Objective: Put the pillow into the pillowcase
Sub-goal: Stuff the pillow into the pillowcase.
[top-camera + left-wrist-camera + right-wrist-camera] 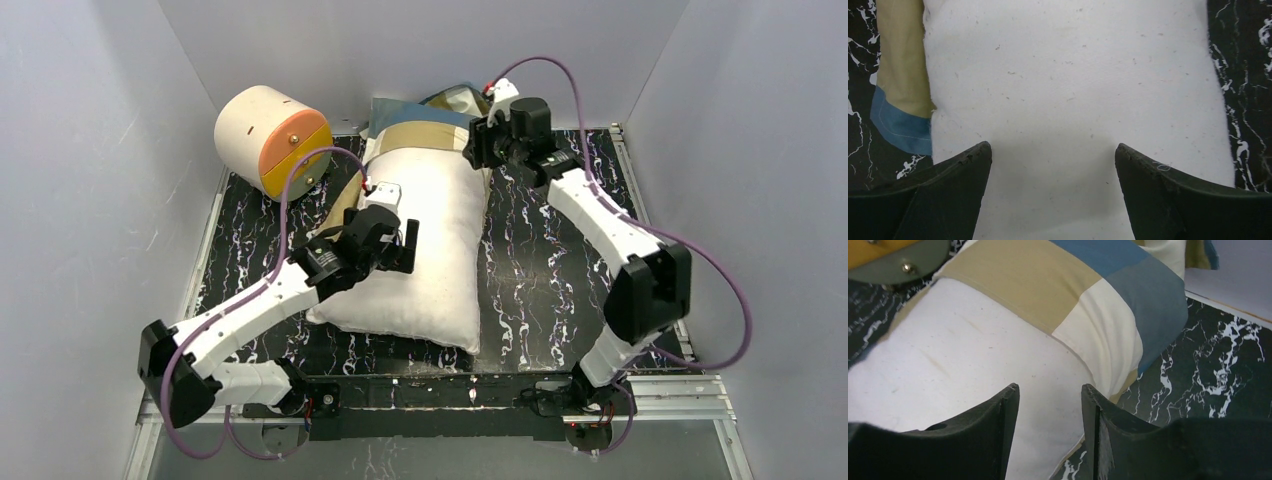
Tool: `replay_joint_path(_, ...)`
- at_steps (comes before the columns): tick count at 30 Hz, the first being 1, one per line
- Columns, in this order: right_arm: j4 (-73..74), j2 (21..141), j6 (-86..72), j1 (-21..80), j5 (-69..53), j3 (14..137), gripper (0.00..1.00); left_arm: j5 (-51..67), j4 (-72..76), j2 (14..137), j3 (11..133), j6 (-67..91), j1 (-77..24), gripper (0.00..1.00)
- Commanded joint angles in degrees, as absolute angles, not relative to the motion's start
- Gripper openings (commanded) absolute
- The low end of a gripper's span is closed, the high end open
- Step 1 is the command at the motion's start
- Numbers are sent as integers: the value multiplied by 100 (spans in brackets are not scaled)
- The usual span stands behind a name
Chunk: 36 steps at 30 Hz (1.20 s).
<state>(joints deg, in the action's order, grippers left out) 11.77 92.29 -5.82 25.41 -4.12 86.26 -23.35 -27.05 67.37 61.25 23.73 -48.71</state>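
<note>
The pillow lies flat on the black table with white streaks. Only its far end is inside the pillowcase. Most of the white part is out in the open, so I think the job is just started.

The pillow is fat, puffy and white, with small wrinkles and tiny specks on its cloth. I think it is light and very squishy. It will sag and fold if I lift it by one corner. A pinch in the puffy middle may only grab a bit of cloth. The corners or the side seams look like better places to hold.

The pillowcase is thin cloth made of blue, tan and cream blocks. It looks floppy and will bunch up easily. A strip of it shows beside the pillow's left edge. I would hold it by the hem at the open end, where the cloth is doubled.

My left gripper hangs over the middle of the pillow with its jaws spread wide and nothing in them. My right gripper is at the hem near the pillow's right side. Its jaws are partly apart, and I see nothing pinched between them.
</note>
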Motion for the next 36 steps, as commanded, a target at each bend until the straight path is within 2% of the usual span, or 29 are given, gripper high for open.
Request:
replay_joint_path(1, 1122, 9867, 830, 2561, -988, 9369, 56, -2956, -2966, 7082, 6229, 2320, -4878, 90)
replay_joint_path(9, 1401, 10878, 2026, 2570, -844, 10222, 60, -3015, -2823, 7410, 6000, 2418, -4861, 90)
replay_joint_path(12, 1550, 11240, 2589, 2587, -931, 10461, 60, -2927, -2750, 7481, 5897, 2493, -4861, 87)
replay_joint_path(15, 1683, 11548, 2950, 2637, -760, 10716, 54, -2828, -2565, 7456, 5731, 2506, -4860, 83)
replay_joint_path(18, 1817, 11756, 3238, 2716, -580, 10906, 42, -2829, -2462, 7468, 5684, 2522, -4858, 79)
replay_joint_path(19, 1799, 11768, 3303, 2761, -531, 10911, 33, -2846, -2447, 7485, 5688, 2522, -4860, 78)
replay_joint_path(21, 1774, 11709, 3370, 2852, -465, 10895, 6, -2906, -2425, 7509, 5716, 2509, -4852, 74)
replay_joint_path(22, 1772, 11640, 3389, 2916, -449, 10872, 1, -2942, -2404, 7525, 5728, 2501, -4846, 71)
replay_joint_path(24, 1821, 11447, 3480, 3116, -451, 10768, 1, -3010, -2331, 7559, 5765, 2481, -4822, 58)
replay_joint_path(26, 1983, 11179, 3463, 3303, -514, 10627, 1, -3072, -2188, 7611, 5774, 2436, -4783, 37)
replay_joint_path(28, 2090, 10871, 3219, 3458, -522, 10395, 1, -2991, -2010, 7697, 5772, 2350, -4710, 8)
replay_joint_path(29, 2090, 10699, 3034, 3522, -527, 10198, 1, -2856, -1936, 7744, 5806, 2310, -4650, 0)
replay_joint_path(33, 1907, 9940, 2417, 3760, -775, 9122, 1, -2430, -1645, 7835, 5871, 2481, -4423, 0)
replay_joint_path(36, 2125, 9663, 2305, 4005, -1066, 8760, 1, -2294, -1450, 7849, 5920, 2662, -4373, 0)
